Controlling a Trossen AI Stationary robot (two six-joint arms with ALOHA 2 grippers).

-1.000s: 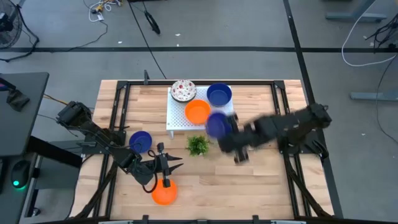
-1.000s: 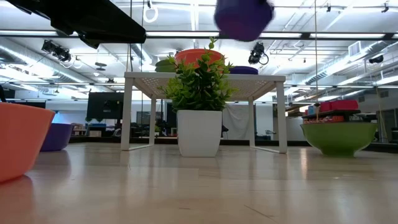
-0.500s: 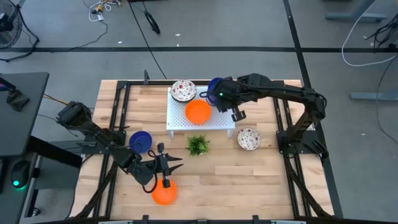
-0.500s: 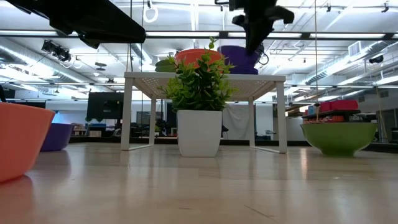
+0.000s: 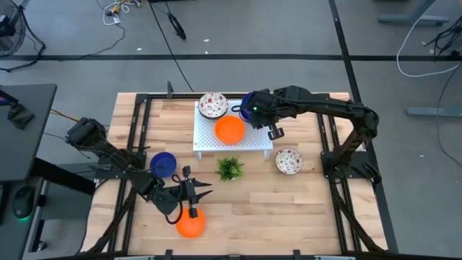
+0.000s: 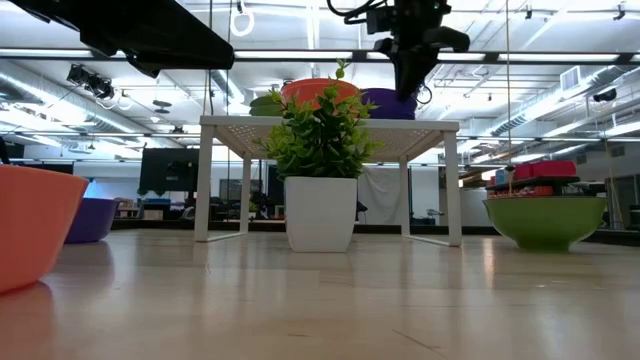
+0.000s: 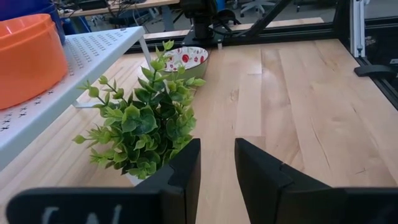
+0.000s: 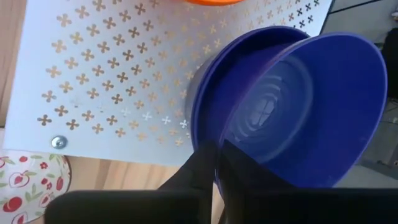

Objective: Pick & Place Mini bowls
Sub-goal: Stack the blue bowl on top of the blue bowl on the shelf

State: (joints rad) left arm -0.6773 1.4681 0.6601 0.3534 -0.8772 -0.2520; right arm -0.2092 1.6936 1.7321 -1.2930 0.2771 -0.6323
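While the right end effector (image 8: 214,163) pinched a blue bowl's (image 8: 298,109) rim, nested in another on the rack's (image 5: 209,139) far right | left end effector (image 7: 214,168) waited, slightly spread, near-left of the table (image 5: 303,209) | risk: releasing tilted, bowl slides off the rack edge.

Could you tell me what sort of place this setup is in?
Probably a robotics lab or workshop: a wooden table in a metal frame carries two arms, cables trail over the grey floor, and exposed ceiling ducts show beyond.
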